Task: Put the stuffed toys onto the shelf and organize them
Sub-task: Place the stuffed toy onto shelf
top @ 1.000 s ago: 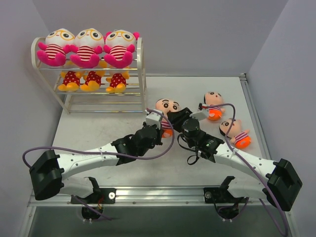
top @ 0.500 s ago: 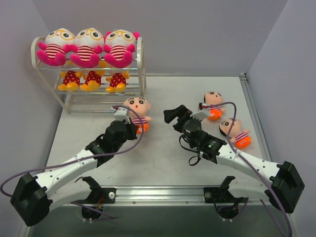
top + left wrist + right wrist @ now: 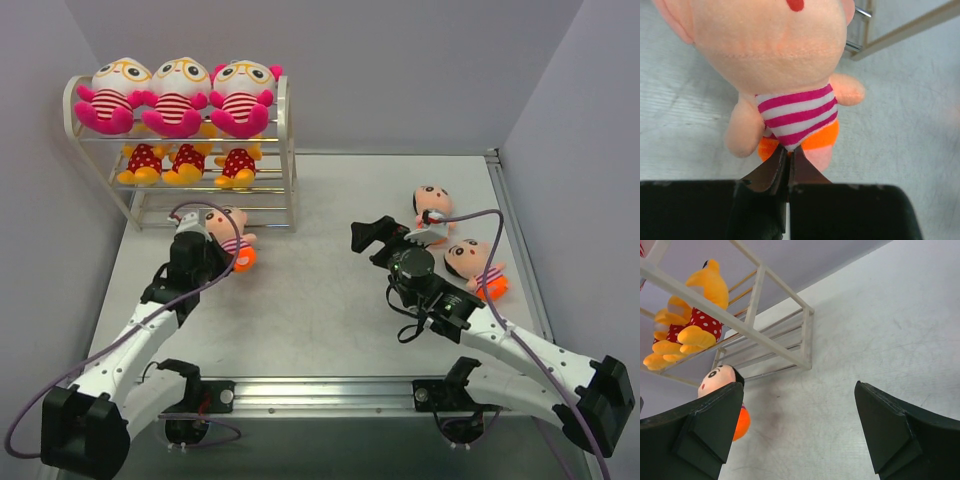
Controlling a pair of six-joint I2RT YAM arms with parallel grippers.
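The cream shelf [image 3: 291, 150] stands at the back left. Three pink stuffed toys [image 3: 180, 95] sit on its top tier and three yellow-orange ones [image 3: 186, 160] on the middle tier. My left gripper [image 3: 203, 252] is shut on the striped belly of a peach-faced toy [image 3: 233, 238], just in front of the shelf's lowest tier. In the left wrist view the fingertips [image 3: 787, 160] pinch the toy [image 3: 790, 75] at its waist. My right gripper [image 3: 372, 236] hangs open over mid-table with nothing in it [image 3: 797, 430]. Two more peach-faced toys [image 3: 432, 205] [image 3: 476, 266] lie at the right.
The right wrist view looks toward the shelf [image 3: 805, 335], a yellow-orange toy [image 3: 695, 315] and the held toy [image 3: 717, 380]. Grey walls close in the table on the left, back and right. A metal rail [image 3: 330, 392] runs along the near edge.
My left arm has swung left from mid-table to the shelf front, carrying the peach-faced toy. My right gripper has opened wide and drawn back to the right.
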